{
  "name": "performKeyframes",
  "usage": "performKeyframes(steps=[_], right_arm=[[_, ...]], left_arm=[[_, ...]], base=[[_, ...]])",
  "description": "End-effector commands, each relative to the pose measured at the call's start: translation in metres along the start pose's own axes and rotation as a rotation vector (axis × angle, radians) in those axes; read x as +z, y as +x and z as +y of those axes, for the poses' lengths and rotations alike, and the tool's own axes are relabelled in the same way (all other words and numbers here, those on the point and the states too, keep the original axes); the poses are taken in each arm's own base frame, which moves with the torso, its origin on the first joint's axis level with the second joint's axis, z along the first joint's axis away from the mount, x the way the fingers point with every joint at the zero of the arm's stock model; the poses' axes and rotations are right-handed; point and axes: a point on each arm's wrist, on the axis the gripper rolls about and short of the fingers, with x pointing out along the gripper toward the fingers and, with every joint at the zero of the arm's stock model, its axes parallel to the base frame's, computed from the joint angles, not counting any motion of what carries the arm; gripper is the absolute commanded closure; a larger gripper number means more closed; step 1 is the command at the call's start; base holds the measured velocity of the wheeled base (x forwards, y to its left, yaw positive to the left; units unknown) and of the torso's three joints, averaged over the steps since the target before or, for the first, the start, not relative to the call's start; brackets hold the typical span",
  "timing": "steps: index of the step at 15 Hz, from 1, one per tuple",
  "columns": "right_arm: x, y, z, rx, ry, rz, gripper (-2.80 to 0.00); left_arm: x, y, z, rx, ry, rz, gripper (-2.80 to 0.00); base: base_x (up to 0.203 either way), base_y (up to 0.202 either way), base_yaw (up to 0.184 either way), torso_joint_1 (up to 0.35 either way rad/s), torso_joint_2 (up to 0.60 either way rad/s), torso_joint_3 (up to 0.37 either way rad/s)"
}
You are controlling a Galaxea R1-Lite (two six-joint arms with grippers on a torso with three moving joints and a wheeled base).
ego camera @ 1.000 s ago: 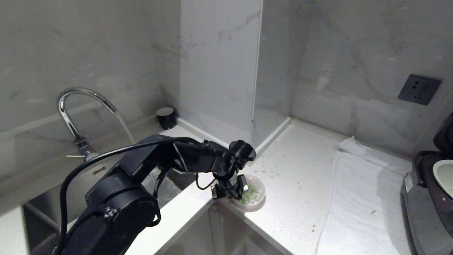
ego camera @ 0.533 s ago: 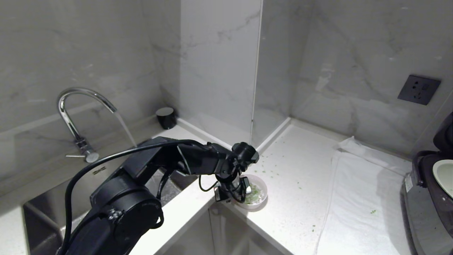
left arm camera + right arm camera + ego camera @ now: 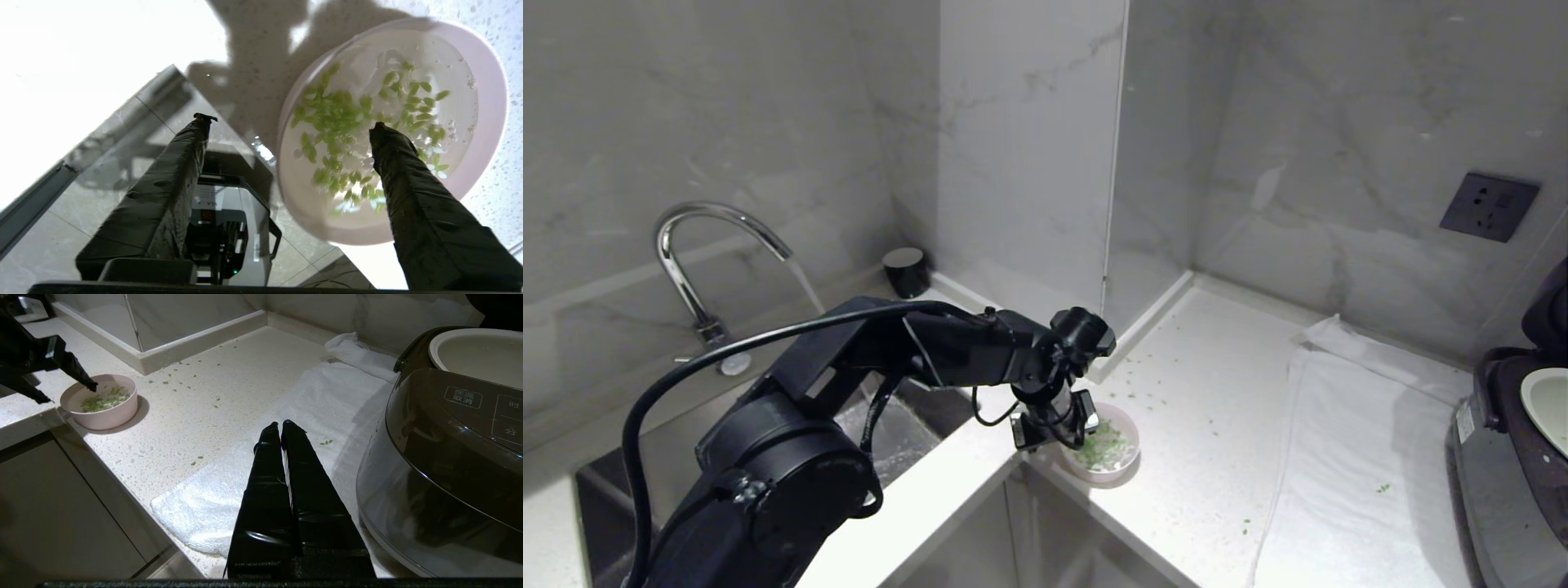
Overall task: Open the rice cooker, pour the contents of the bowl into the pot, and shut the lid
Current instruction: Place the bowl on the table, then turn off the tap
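**Fingers spread over the bowl's near rim**

Pale speckled stone forms the counter (image 3: 1209, 408), backed by grey marble walls, with a sink and one running tap (image 3: 698, 261) on the left. One pink bowl (image 3: 1104, 451) sits at the counter's front edge, beside the inner corner by the sink. It holds the contents (image 3: 347, 122), small green bits with a little white in clear liquid. Loose green bits also lie scattered on the counter and on the single white towel (image 3: 1347, 457).

Above the bowl's near rim hangs the left gripper (image 3: 290, 122), its two fingers released and set wide: one finger (image 3: 392, 151) points into the bowl over the green bits, the other (image 3: 192, 139) stands outside it, beyond the counter edge. Neither is seen pressing the rim.

One rice cooker (image 3: 445, 457) stands on the towel at the far right, well apart from the bowl, lid raised and the pale pot (image 3: 478, 355) exposed. Before it hangs the right gripper (image 3: 282, 424), fingers clenched together on nothing.
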Motion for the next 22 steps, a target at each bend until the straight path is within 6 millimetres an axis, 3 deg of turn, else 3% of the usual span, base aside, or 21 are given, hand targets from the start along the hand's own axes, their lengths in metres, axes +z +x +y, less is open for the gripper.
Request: performKeyframes(steps=[1, 4, 9, 15, 19, 20, 21, 22], right_arm=[[0.0, 0.0, 0.0, 0.001, 0.0, 0.001, 0.0], [0.0, 0.0, 0.0, 0.001, 0.0, 0.001, 0.0], [0.0, 0.0, 0.0, 0.001, 0.0, -0.001, 0.0], [0.0, 0.0, 0.0, 0.001, 0.0, 0.001, 0.0], [0.0, 0.0, 0.0, 0.001, 0.0, 0.001, 0.0], [0.0, 0.0, 0.0, 0.001, 0.0, 0.001, 0.0], [0.0, 0.0, 0.0, 0.001, 0.001, 0.001, 0.0], [0.0, 0.0, 0.0, 0.001, 0.0, 0.002, 0.0]], left_arm=[[0.004, -0.02, 0.002, 0.002, -0.008, -0.003, -2.8], [0.008, -0.039, 0.008, 0.026, -0.021, 0.013, -2.8], [0.033, -0.083, 0.036, 0.028, -0.088, -0.028, -2.8], [0.052, -0.126, 0.111, 0.106, -0.158, -0.045, -2.8], [0.068, -0.137, 0.161, 0.153, -0.239, -0.082, -2.8], [0.07, -0.137, 0.172, 0.161, -0.249, -0.091, -0.59], [0.069, -0.139, 0.181, 0.161, -0.248, -0.101, 0.0], [0.069, -0.14, 0.189, 0.158, -0.247, -0.115, 0.0]], base=[[0.0, 0.0, 0.0, 0.0, 0.0, 0.0], [0.0, 0.0, 0.0, 0.0, 0.0, 0.0], [0.0, 0.0, 0.0, 0.0, 0.0, 0.0], [0.0, 0.0, 0.0, 0.0, 0.0, 0.0], [0.0, 0.0, 0.0, 0.0, 0.0, 0.0], [0.0, 0.0, 0.0, 0.0, 0.0, 0.0], [0.0, 0.0, 0.0, 0.0, 0.0, 0.0], [0.0, 0.0, 0.0, 0.0, 0.0, 0.0]])
